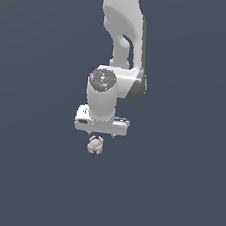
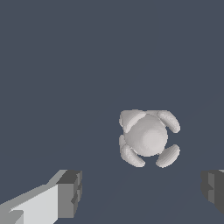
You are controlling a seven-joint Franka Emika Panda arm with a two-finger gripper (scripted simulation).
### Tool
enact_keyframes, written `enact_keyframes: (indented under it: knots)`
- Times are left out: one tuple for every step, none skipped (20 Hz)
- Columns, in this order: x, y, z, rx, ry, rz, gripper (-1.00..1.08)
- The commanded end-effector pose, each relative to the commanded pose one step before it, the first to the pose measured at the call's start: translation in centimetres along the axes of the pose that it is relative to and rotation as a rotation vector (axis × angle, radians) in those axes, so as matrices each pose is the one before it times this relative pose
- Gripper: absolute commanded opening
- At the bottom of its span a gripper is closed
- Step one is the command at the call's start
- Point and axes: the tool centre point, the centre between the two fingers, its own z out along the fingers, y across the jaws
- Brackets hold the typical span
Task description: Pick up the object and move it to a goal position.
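Observation:
The object [image 1: 95,144] is a small pale grey-beige lumpy ball with little protruding nubs, resting on the dark blue-grey floor. In the wrist view the object [image 2: 148,136] shows whole, with several nubs around a round body. My gripper [image 1: 101,133] hangs just above it, slightly toward the exterior view's right. In the wrist view my gripper [image 2: 142,190] is open and empty. One dark-padded finger [image 2: 70,192] and the other finger [image 2: 214,189] stand wide apart. The ball lies beyond the fingertips, not between them, and nothing touches it.
The white arm [image 1: 121,30] rises from the gripper toward the top of the exterior view. The floor [image 1: 175,194] is plain dark blue-grey all around. No goal marker shows.

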Motion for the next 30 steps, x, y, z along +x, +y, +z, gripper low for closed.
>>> enact_keyframes:
  knots:
    - [0.721,0.914,0.991,0.00007,0.00195,0.00434,1.0]
    - [0.21,0.283,0.324,0.0,0.0004,0.00132,1.0]
    - [0.18,0.261,0.285,-0.00001,0.0004,0.00132,1.0]
    - [0.153,0.227,0.249,-0.00001,0.00035,0.00114,1.0]
    - [0.128,0.19,0.212,-0.00001,0.00029,0.00093,1.0]
    - [0.104,0.149,0.177,-0.00001,0.0002,0.00066,1.0]
    - [0.079,0.126,0.135,-0.00001,0.0002,0.00066,1.0]
    - [0.06,0.059,0.106,0.0,0.0,0.0,1.0]
    - [0.03,0.079,0.05,-0.00002,0.0002,0.00066,1.0]
    - [0.012,0.012,0.021,0.0,0.0,0.0,1.0]
    - [-0.105,-0.044,-0.07,-0.00014,-0.00111,0.00044,1.0]
    - [0.0,0.0,0.038,0.0,0.0,0.0,1.0]
    - [0.0,0.001,0.113,0.0,0.0,0.0,1.0]
    - [0.0,0.002,0.188,0.0,0.0,0.0,1.0]
    - [0.0,0.003,0.263,0.0,0.0,0.0,1.0]
    - [-0.002,0.004,0.337,0.0,0.0,0.0,1.0]
    - [-0.004,0.005,0.41,0.0,0.0,0.0,1.0]
    - [-0.006,0.005,0.481,0.0,0.0,0.0,1.0]
    - [-0.013,-0.003,0.507,0.00011,0.00067,-0.00015,1.0]
    - [-0.011,0.007,0.606,0.0,0.0,0.0,1.0]
    - [-0.009,0.006,0.552,0.0,0.0,0.0,1.0]
    - [-0.005,0.005,0.472,0.0,0.0,0.0,1.0]
    - [0.001,0.005,0.392,0.0,0.0,0.0,1.0]
    - [0.009,0.005,0.311,0.0,0.0,0.0,1.0]
    - [0.019,0.005,0.231,0.0,0.0,0.0,1.0]
    - [0.029,0.005,0.151,0.0,0.0,0.0,1.0]
    - [0.038,0.004,0.071,0.0,0.0,0.0,1.0]
    - [0.04,0.004,0.001,0.0,0.0,0.0,1.0]
    - [0.016,0.001,-0.013,0.0,0.0,0.0,1.0]
    - [0.0,0.0,0.0,0.0,0.0,0.0,-1.0]
